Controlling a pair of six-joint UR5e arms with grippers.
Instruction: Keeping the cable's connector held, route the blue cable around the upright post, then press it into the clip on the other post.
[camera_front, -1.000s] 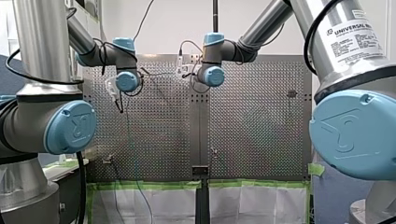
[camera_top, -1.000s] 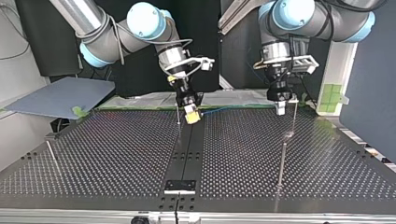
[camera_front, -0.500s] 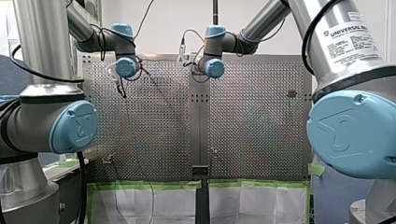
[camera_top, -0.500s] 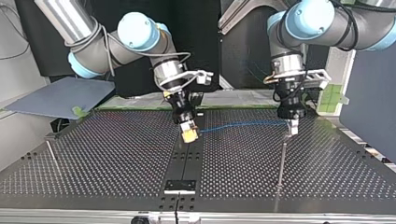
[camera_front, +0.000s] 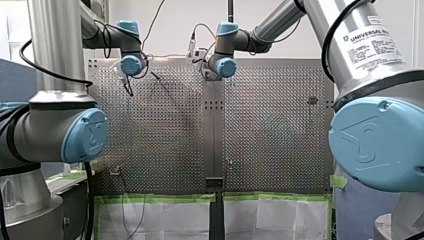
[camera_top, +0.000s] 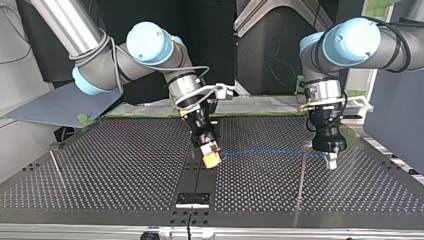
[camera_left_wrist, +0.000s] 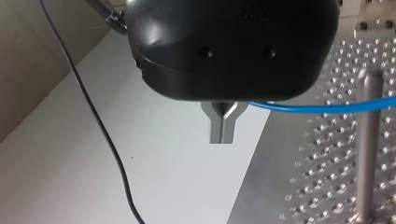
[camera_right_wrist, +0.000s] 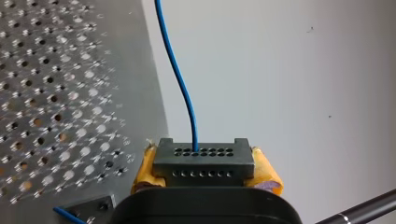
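Observation:
In the right wrist view the black connector (camera_right_wrist: 203, 161) sits between the yellow pads (camera_right_wrist: 266, 170) of my right gripper (camera_right_wrist: 205, 179), which is shut on it. The blue cable (camera_right_wrist: 180, 74) leaves the connector straight ahead. In the top view the cable (camera_top: 270, 151) stretches nearly level from my right gripper (camera_top: 211, 159) to my left gripper (camera_top: 330, 162). My left gripper's metal fingers (camera_left_wrist: 223, 128) are shut on the cable (camera_left_wrist: 327, 108), which runs sideways past the upright post (camera_left_wrist: 368, 149). That post (camera_top: 301, 172) stands just beside my left gripper, on the side toward my right one.
A second thin post (camera_top: 54, 162) stands at the top view's left edge. A small black plate (camera_top: 192, 199) lies on the perforated table (camera_top: 115, 175) at the near middle. A grey board (camera_top: 65, 102) and green-taped sheeting lie beyond the far edge. A loose black wire (camera_left_wrist: 102, 135) hangs beside my left gripper.
Both arms have carried the cable toward the top view's camera. My left gripper has come from behind the upright post to beside it, and the cable between the grippers is now taut.

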